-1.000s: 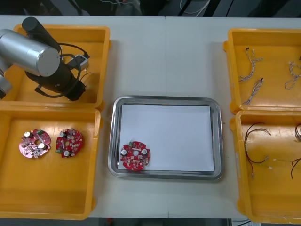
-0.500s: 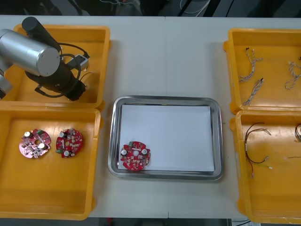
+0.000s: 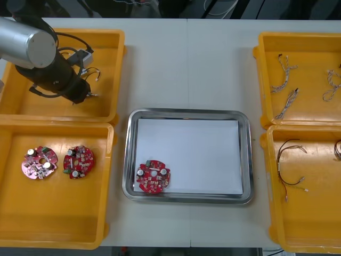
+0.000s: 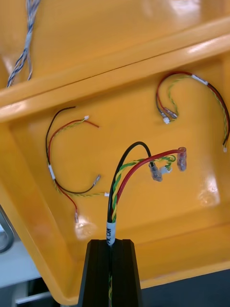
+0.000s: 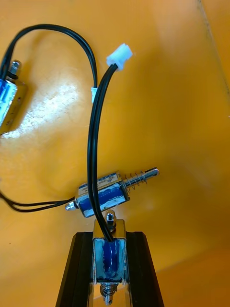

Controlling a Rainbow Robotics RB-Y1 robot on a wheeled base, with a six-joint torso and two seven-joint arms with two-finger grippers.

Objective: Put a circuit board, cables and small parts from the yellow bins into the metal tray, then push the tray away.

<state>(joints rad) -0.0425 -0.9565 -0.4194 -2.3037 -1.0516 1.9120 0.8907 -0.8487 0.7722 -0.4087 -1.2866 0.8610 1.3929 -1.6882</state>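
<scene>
Left wrist view: left gripper (image 5: 109, 236), black fingers clamped on a small blue-and-silver metal part (image 5: 109, 253) trailing a black lead. A second small metal part (image 5: 103, 194) lay beyond it on the far left yellow plastic bin (image 5: 182, 120).

Right wrist view: right gripper (image 4: 111, 242), fingers pinched on a red, yellow and black cable (image 4: 132, 165), held above the near right yellow bin (image 4: 201, 201).

Front view: within half a second the left arm had risen slightly over its bin, which suggested the pick was complete. Farther off, the shiny rectangular metal tray (image 3: 186, 113) already held a round red circuit board (image 3: 153, 177).

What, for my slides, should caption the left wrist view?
Left gripper holds a small metal part with black cable over yellow bin.
</scene>
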